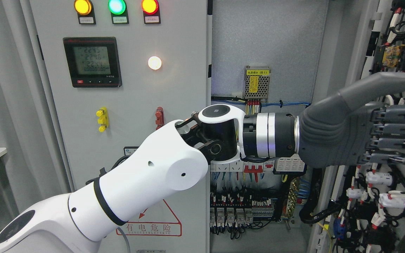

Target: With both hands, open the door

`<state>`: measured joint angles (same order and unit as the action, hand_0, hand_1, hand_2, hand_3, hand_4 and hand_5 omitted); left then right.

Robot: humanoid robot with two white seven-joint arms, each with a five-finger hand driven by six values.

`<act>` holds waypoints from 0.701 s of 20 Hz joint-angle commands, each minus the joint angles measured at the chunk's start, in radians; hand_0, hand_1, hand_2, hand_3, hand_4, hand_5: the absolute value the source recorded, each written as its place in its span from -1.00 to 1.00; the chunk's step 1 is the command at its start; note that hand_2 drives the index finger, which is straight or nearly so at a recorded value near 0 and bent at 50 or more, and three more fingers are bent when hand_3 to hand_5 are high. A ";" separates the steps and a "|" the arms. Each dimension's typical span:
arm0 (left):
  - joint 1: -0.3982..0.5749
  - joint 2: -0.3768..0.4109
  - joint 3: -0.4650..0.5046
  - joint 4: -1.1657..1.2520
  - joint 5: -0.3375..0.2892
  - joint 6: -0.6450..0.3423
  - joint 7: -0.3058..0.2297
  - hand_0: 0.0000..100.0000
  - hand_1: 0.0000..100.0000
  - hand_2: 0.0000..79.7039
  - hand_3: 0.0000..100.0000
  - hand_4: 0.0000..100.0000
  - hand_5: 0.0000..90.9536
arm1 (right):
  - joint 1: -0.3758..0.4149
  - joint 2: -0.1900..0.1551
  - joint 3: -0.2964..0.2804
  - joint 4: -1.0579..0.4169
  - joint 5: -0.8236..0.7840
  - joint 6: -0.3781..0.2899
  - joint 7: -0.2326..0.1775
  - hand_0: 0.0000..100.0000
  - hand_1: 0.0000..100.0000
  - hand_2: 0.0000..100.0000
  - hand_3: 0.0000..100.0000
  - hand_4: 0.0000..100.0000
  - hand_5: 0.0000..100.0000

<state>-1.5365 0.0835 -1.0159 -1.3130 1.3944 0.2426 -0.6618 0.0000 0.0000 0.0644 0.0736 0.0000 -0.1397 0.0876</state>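
The left arm (125, 196) is cased in glossy white shells, banded by a black ring and dotted with small screw holes. Past its black-and-silver wrist cuff (272, 135), a dark grey left hand (360, 130) with segmented fingers is fitted.

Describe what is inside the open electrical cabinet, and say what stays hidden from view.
Inside the open cabinet: a perforated power supply with a yellow label, blue wires and rows of terminal blocks lower down. The left hand and its forearm cover the middle section.
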 commanded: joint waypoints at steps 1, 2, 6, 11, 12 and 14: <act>0.079 0.160 0.043 -0.182 -0.054 -0.002 0.004 -0.41 -1.00 -0.93 -0.95 -0.93 -1.00 | -0.009 -0.002 0.000 0.000 0.015 0.000 0.000 -0.56 -1.00 -1.00 -1.00 -1.00 -1.00; 0.099 0.182 0.056 -0.207 -0.066 -0.002 0.004 -0.41 -1.00 -0.93 -0.95 -0.93 -1.00 | -0.009 -0.002 0.000 0.000 0.015 0.000 0.000 -0.56 -1.00 -1.00 -1.00 -1.00 -1.00; 0.212 0.313 0.083 -0.359 -0.109 -0.002 0.005 -0.41 -1.00 -0.93 -0.95 -0.93 -1.00 | -0.009 -0.002 0.000 0.000 0.015 0.000 0.000 -0.56 -1.00 -1.00 -1.00 -1.00 -1.00; 0.545 0.449 0.099 -0.450 -0.384 -0.003 0.025 -0.41 -1.00 -0.93 -0.95 -0.92 -1.00 | -0.009 -0.002 0.000 0.000 0.015 0.000 0.000 -0.56 -1.00 -1.00 -1.00 -1.00 -1.00; 0.643 0.450 0.114 -0.450 -0.455 -0.003 0.025 -0.41 -1.00 -0.93 -0.95 -0.93 -1.00 | -0.009 -0.002 0.000 0.000 0.015 0.000 0.000 -0.56 -1.00 -1.00 -1.00 -1.00 -1.00; 0.824 0.449 0.146 -0.445 -0.584 -0.002 0.025 -0.41 -1.00 -0.93 -0.95 -0.93 -1.00 | -0.009 -0.002 0.000 0.000 0.015 0.000 0.000 -0.56 -1.00 -1.00 -1.00 -1.00 -1.00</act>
<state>-1.0846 0.3495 -0.9472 -1.5918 1.0804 0.2383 -0.6373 0.0000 0.0000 0.0644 0.0738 0.0000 -0.1398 0.0876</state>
